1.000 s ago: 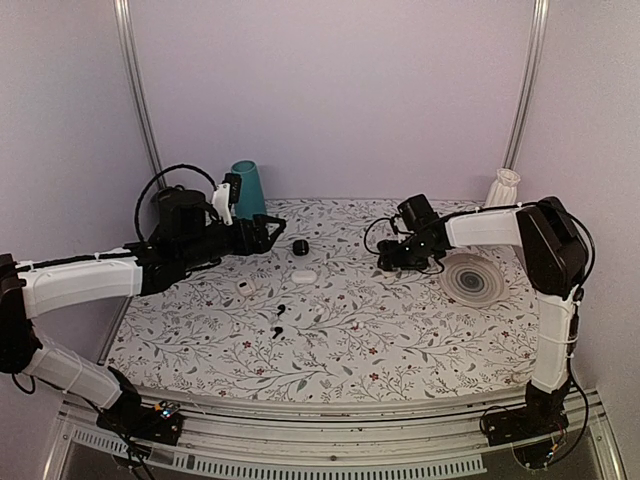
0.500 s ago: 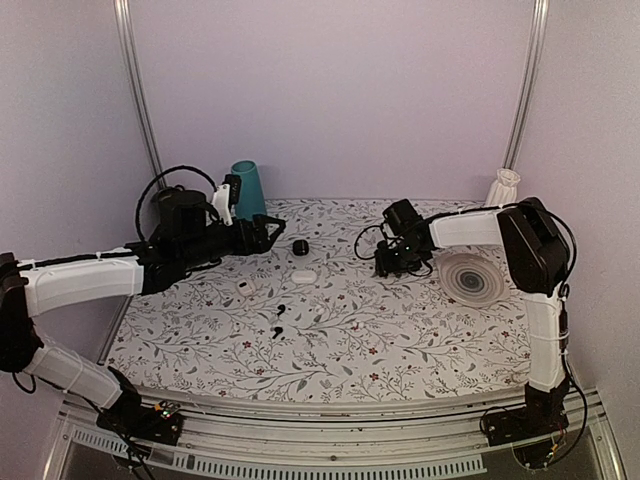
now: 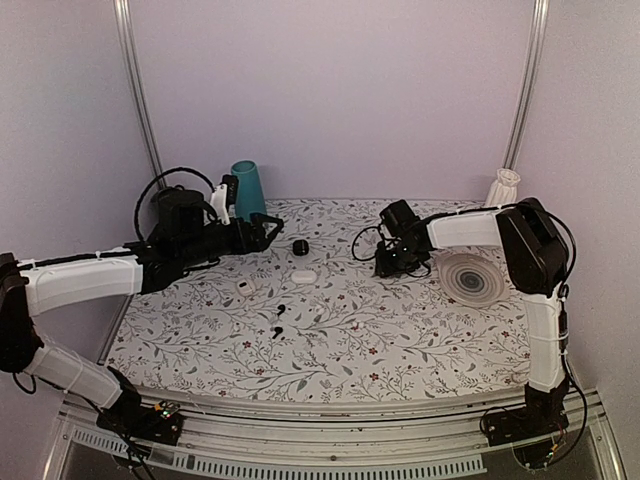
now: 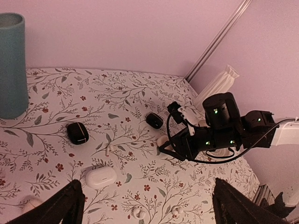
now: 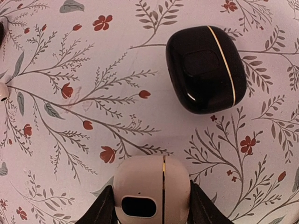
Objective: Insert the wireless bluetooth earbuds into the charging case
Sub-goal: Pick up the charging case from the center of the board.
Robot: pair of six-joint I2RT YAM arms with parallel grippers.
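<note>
- Looking down the right wrist view, you find the right gripper (image 5: 152,207) grasping the small glossy off-white rounded plastic charging case (image 5: 152,184). Its black fingers (image 5: 106,211) lie against both flanks of the case.
- The case rests closed on the floral-printed tablecloth (image 5: 70,140), with a thin gold seam running across its top.
- Just beyond it you have a glossy black pebble-shaped case (image 5: 205,67) with the same gold line, near but not touching.
- From above, you see that grasp towards the back of the table, right of centre, beside the ribbed round grey plate (image 3: 472,278).
- Your left gripper (image 4: 145,182) hangs released, fingers spread wide with nothing between them, over the left rear of the table near the tall teal plastic cup (image 3: 245,190).
- Between the arms lie a second black case (image 3: 299,247) and a closed white oval case (image 3: 304,276).
- Two small dark earbuds (image 3: 277,331) lie nearer you, well apart from the charging case.
</note>
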